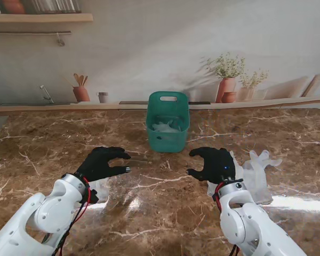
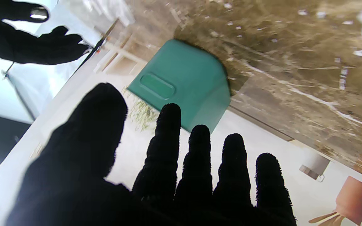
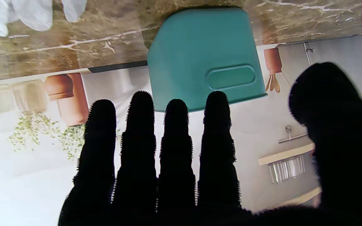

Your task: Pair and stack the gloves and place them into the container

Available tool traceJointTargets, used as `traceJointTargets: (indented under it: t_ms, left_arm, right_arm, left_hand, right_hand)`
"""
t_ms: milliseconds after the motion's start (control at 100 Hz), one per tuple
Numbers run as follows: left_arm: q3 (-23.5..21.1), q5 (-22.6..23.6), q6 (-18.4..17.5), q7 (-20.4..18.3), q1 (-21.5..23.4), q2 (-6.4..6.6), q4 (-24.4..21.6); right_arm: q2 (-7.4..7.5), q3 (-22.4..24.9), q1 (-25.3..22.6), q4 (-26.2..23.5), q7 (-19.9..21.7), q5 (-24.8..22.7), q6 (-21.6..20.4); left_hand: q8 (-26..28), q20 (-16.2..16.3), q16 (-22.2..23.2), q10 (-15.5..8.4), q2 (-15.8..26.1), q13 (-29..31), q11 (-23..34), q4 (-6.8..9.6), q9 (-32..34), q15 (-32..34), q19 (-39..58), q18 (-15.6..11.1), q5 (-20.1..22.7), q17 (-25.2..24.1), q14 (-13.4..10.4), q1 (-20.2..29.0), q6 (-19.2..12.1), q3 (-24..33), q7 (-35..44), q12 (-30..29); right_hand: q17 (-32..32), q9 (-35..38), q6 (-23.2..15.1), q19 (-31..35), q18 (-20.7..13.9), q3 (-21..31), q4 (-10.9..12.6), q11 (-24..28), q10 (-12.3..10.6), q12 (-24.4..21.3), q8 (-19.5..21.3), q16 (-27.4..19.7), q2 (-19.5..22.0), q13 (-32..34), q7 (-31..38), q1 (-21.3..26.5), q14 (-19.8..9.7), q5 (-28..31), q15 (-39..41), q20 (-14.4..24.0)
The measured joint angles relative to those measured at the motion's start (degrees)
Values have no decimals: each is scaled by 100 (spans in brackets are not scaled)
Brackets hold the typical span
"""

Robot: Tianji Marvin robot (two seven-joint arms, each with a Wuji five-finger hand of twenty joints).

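Both hands empty, fingers spread over counter (image 1: 53,133)
L hand (image 1: 102,163) & R hand (image 1: 214,164) flank green container (image 1: 168,121), gloves inside (image 1: 167,127); clear gloves (image 1: 256,169) on counter just beside R hand

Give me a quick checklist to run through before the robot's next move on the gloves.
1. Left hand free: ok, open, holding nothing.
2. Right hand free: ok, open, fingers apart.
3. Green container upright on the table, between the hands and farther from me: ok.
4. Gloves already in the container: ok, pale material shows inside; how many, cannot tell.
5. Translucent gloves remaining beside the right hand: not ok, still on the table.
6. Those gloves paired and stacked: cannot tell, outlines overlap.
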Motion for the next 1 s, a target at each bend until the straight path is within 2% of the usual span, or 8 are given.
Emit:
traceJointTargets:
  t_ms: [300, 470, 500, 660, 730, 780, 860, 1000]
  left_arm:
    - [-583, 550, -288, -1472, -553, 304, 378]
    - [-656, 719, -681, -2279, -1061, 520, 861]
    - [-654, 728, -783, -2348, -1132, 553, 949]
    - [-526, 803, -826, -2976, -1431, 712, 1221]
    - [-387, 922, -814, -3053, -1548, 770, 1347]
    - [-296, 948, -793, -3111, -1632, 791, 1455]
    - [-161, 949, -735, -3118, -1736, 808, 1617]
    - [117, 947, -691, -2723, -1823, 808, 1835]
  right_arm:
    - [0, 67, -103, 84, -95, 9, 0]
    - [-5, 62, -94, 124, -149, 51, 11]
    - [-7, 62, -93, 127, -158, 53, 14]
    - [-18, 63, -84, 146, -198, 65, 34]
    - [-21, 66, -81, 153, -205, 71, 34]
    - [-24, 66, -75, 162, -216, 76, 34]
    - [-31, 66, -69, 185, -269, 106, 33]
    - [-42, 60, -64, 228, -317, 148, 31]
  left_hand:
    - [14, -1, 87, -53, -180, 73, 45, 0, 0, 76, 504, 0, -126, 0, 0, 52, -85, 1455, 7, 14]
    - [28, -1, 94, -109, -402, 62, 60, 0, 0, 76, 506, 0, -257, 0, 0, 247, -464, 2072, -70, 41]
    - [-15, -1, 94, -123, -454, 47, 60, 0, 0, 76, 506, 0, -451, 0, 0, 368, -559, 2190, -162, 42]
    - [-222, 6, 128, -135, -525, -554, 125, 0, -388, 74, -635, 0, -914, -62, -73, 351, -654, 2242, -569, 46]
    - [-277, 153, 224, -135, -588, -846, 140, 0, -570, 52, -1146, 0, -1064, -139, -127, 345, -655, 2204, -636, 64]
    - [-278, 566, 346, -135, -578, -975, 195, -1, -681, 74, -1502, -5, -1116, -172, -132, 238, -655, 1948, -558, 252]
    - [-244, 966, 629, -135, -344, -975, 268, -7, -759, 133, -1643, -47, -1113, -203, -132, 169, -655, 1598, -347, 538]
    - [-61, 1304, 905, -135, -270, -975, 393, -7, -759, 271, -1645, -50, -1096, -209, -132, 172, -718, 1572, -77, 892]
  right_hand:
    - [-73, -16, 4, 0, 0, -148, 18, -1, 0, 1, 0, -1, 109, -56, 0, 76, 0, 0, -2, -1]
    - [-77, -16, 6, 0, 0, -199, 119, -1, 0, 1, 1, -1, 115, -56, 0, 96, 0, 0, -2, -1]
    - [-78, -16, 6, 0, 0, -199, 119, -1, 0, 1, 1, -1, 115, -56, 0, 96, 0, 0, -2, -1]
    - [-86, -16, 6, 0, 1, -199, 119, -1, 0, 1, 1, -1, 115, -56, 0, 96, 0, 0, -2, -1]
    - [-86, -16, 6, 0, 1, -199, 119, -1, 0, 1, 1, -1, 115, -56, 0, 96, 0, 0, -2, -1]
    - [-86, -16, 6, 0, 1, -199, 119, -1, 0, 1, 1, -1, 115, -56, 0, 96, 0, 0, 1, -1]
    - [-86, -16, 6, 0, 1, -199, 119, -1, 0, 1, 33, -1, 114, -56, 3, 96, 0, 0, 4, -1]
    - [-87, -16, 7, 0, 4, -199, 119, -1, 0, 2, 34, -1, 115, -56, 6, 98, 0, 0, 6, -1]
